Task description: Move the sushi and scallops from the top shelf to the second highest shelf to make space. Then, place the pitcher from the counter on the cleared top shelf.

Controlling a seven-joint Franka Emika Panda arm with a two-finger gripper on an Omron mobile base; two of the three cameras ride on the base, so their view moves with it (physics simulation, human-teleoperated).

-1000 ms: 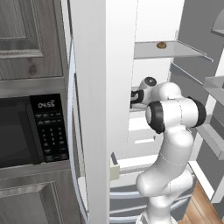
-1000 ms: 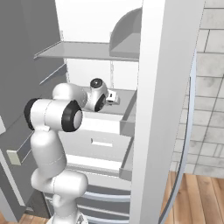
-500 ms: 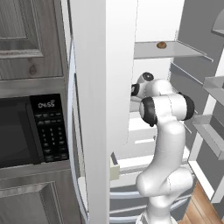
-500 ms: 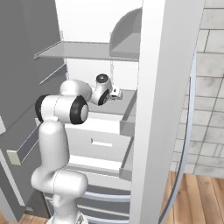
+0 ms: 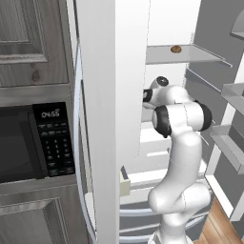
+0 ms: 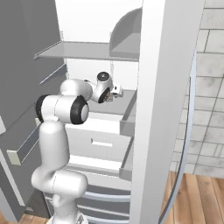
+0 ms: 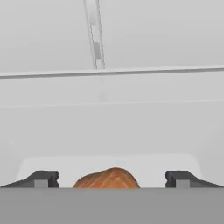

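The sushi (image 7: 107,178), orange-brown on top, lies low between my two fingertips (image 7: 41,179), which stand well apart and clear of it. My gripper (image 6: 114,92) is open just above the second highest shelf (image 6: 127,105) inside the fridge. In the left base view the fridge door hides the fingers. The scallops (image 5: 176,48), a small brown lump, sit on the top shelf (image 5: 195,55), above and behind my wrist. The top shelf (image 6: 74,51) also shows in the right base view. The pitcher is out of view.
The open fridge door (image 5: 114,95) stands close on the left of my arm, with a microwave (image 5: 28,143) beyond it. Door bins (image 5: 231,93) hang on the right. A drawer (image 6: 103,142) sits under the shelf. A curved grey bin hangs on the right fridge door.
My elbow has swung left and the hand has pushed a little deeper over the second highest shelf. The scallops have not moved.
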